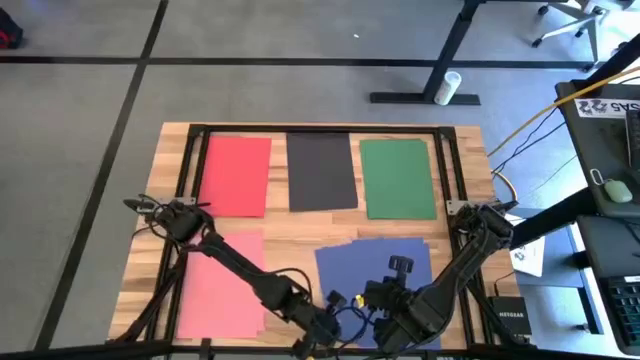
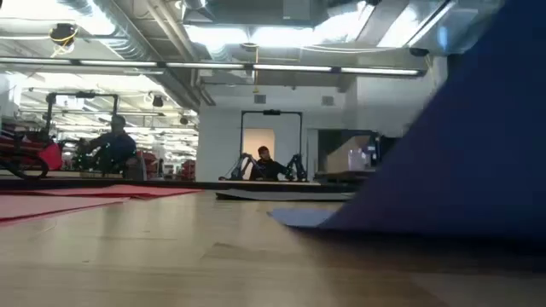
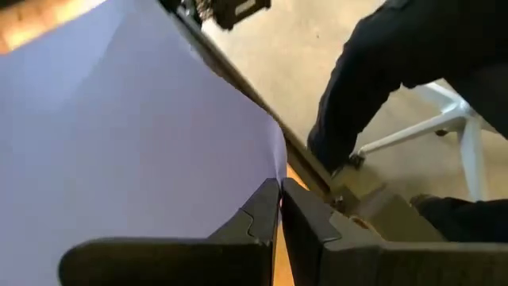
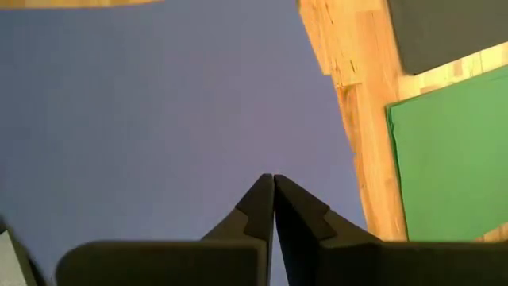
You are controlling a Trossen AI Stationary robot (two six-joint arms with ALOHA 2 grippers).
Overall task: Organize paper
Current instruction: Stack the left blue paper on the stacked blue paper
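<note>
table (image 1: pixel 470 165): wooden top with a dark frame, seen from above; all paper is laid on it.
red sheet (image 1: pixel 236 175): laid flat at the far left of the table, first in a row of three.
black sheet (image 1: pixel 322 171): laid flat in the middle of the far row, between red and green, edges apart from both.
green sheet (image 1: pixel 398 179): laid flat at the far right of the row; also seen past the blue paper in the right wrist view (image 4: pixel 448 167).
pink sheets (image 1: pixel 222 285): stacked near the front left, below the red sheet; edges not squared, more than one layer is seen.
blue sheets (image 1: pixel 372 262): stacked at front centre-right, fanned and skewed. In the low view one blue sheet (image 2: pixel 461 162) is seen raised off the table on the right side, sloped upward.
left gripper (image 3: pixel 279 208): positioned at the front edge of the table, at the blue stack. Fingers are pressed together with the blue sheet's edge (image 3: pixel 143 135) caught between the tips; sheet is bent upward.
right gripper (image 4: pixel 274 195): positioned over the blue stack at the front, close to the left gripper. Fingers are closed tip to tip over the blue paper (image 4: pixel 159 119); whether a sheet is pinched cannot be told.
background: a person (image 2: pixel 264 162) is seen seated far behind the table in the low view; a dark-clothed person (image 3: pixel 405 71) and a white chair base are seen beyond the table edge in the left wrist view.
</note>
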